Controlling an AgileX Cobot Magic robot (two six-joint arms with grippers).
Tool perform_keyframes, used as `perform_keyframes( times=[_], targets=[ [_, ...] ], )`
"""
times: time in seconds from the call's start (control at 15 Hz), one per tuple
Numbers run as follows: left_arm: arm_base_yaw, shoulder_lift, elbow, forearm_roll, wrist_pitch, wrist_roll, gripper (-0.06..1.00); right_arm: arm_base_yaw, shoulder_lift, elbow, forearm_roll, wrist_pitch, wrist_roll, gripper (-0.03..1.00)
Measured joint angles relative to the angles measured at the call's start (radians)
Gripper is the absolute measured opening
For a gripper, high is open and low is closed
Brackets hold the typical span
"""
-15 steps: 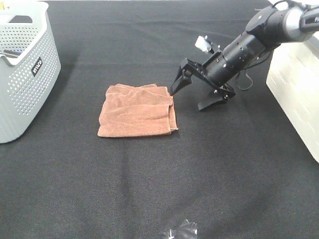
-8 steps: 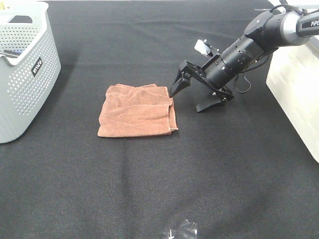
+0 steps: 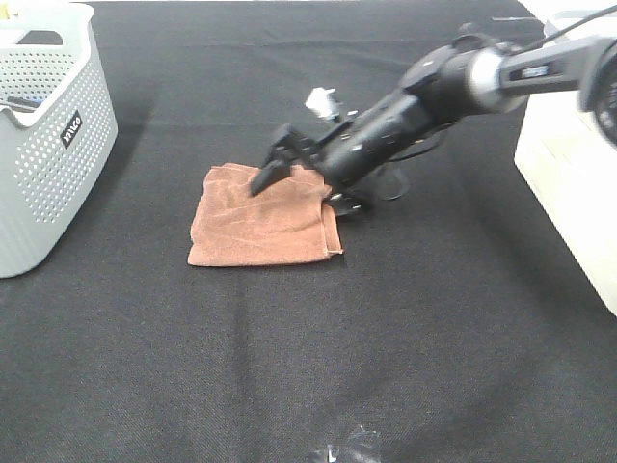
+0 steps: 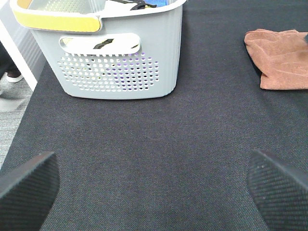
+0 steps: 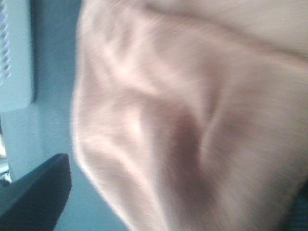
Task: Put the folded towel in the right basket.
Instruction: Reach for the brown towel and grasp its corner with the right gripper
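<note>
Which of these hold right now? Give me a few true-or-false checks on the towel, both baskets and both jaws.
1. The towel lies on the table. True.
2. The right jaws are down at the towel's far edge. True.
3. The towel is inside the right basket. False: it lies on the table, between the white basket and the gray basket.
4. The left jaws grip the towel. False: they stand open over bare table near the gray basket.
5. The gray basket is empty. False: things show inside it.
</note>
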Motion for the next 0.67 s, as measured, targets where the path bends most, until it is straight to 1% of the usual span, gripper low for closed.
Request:
perform_keyframes(
  times=[0.07,0.13,0.2,0.27,0.33,0.4,0.47,0.53,0.6,0.67],
  targets=[
    [0.0,0.0,0.0,0.001,0.0,0.0,0.99,0.034,0.004,-0.004,0.003,-0.016,0.0,0.9],
    [0.0,0.0,0.0,0.003,0.0,0.0,0.99,0.075,0.007,-0.007,0.004,-0.049,0.0,0.86],
    [0.0,0.0,0.0,0.005,0.0,0.0,0.99,0.097,0.009,-0.007,0.004,-0.074,0.0,0.81],
    [0.0,0.0,0.0,0.006,0.0,0.0,0.99,0.11,0.01,-0.007,0.003,-0.094,0.0,0.74],
    [0.0,0.0,0.0,0.007,0.0,0.0,0.99,0.119,0.013,-0.007,-0.004,-0.116,0.0,0.64],
    [0.0,0.0,0.0,0.007,0.0,0.0,0.99,0.119,0.013,-0.007,-0.004,-0.116,0.0,0.64],
    [0.0,0.0,0.0,0.008,0.0,0.0,0.99,0.121,0.022,-0.01,-0.008,-0.129,0.0,0.5],
    [0.0,0.0,0.0,0.011,0.0,0.0,0.99,0.121,0.034,-0.026,-0.022,-0.134,0.0,0.27],
    [0.0,0.0,0.0,0.013,0.0,0.0,0.99,0.122,0.038,-0.044,-0.04,-0.124,0.0,0.17],
    [0.0,0.0,0.0,0.014,0.0,0.0,0.99,0.122,0.046,-0.074,-0.067,-0.104,0.0,0.16]
  ],
)
